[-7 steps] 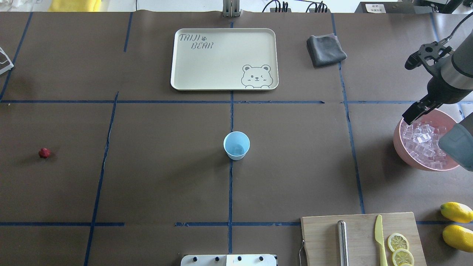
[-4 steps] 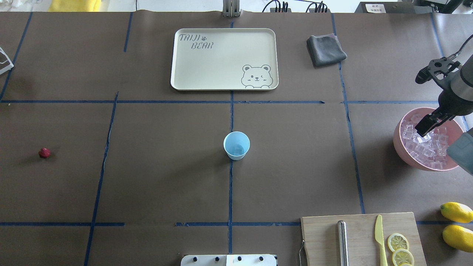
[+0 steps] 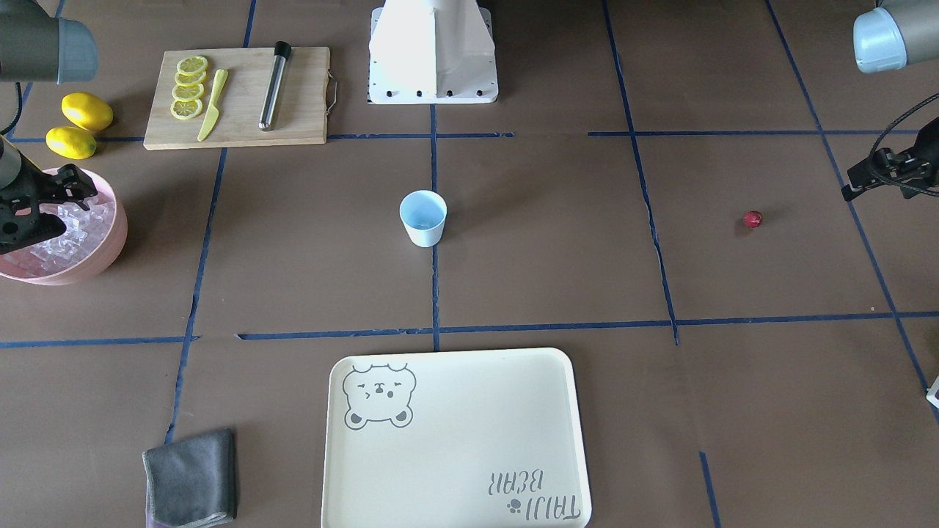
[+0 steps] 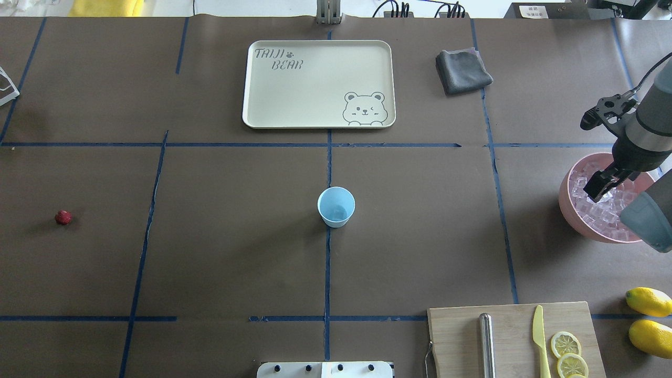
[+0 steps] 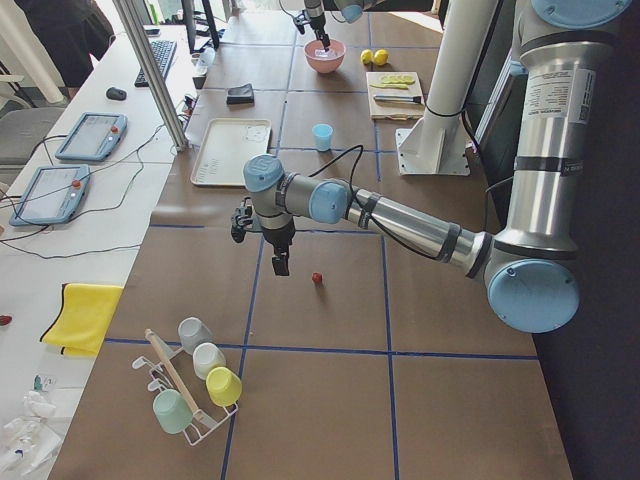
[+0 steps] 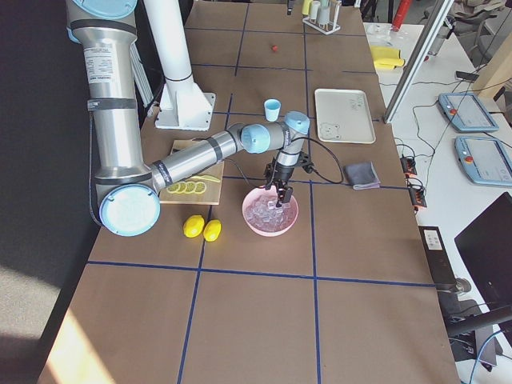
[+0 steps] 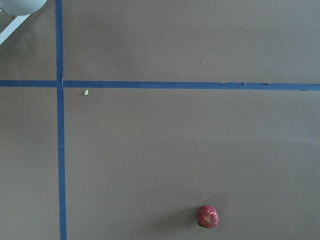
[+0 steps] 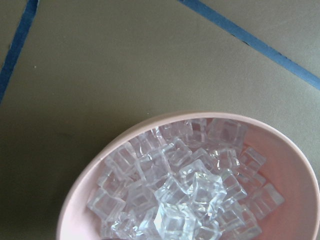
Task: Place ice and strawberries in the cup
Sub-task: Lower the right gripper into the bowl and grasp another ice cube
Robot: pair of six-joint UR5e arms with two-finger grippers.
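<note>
Right tool (image 4: 597,190) low over the ice (image 8: 185,195), perhaps in contact.

Open table (image 4: 210,252) surrounds the cup (image 4: 336,206) (tray (image 4: 315,94) beyond).

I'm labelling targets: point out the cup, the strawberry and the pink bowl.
cup (image 4: 336,206), overhead exterior view, its pale inside.
strawberry (image 4: 63,217), overhead exterior view, its middle.
pink bowl (image 4: 567,207), overhead exterior view, left wall.

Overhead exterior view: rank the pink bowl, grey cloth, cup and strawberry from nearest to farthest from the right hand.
1. pink bowl, at the table's right edge, right beneath the right hand.
2. grey cloth, far side of the table, right half.
3. cup, table centre.
4. strawberry, far left.
</note>
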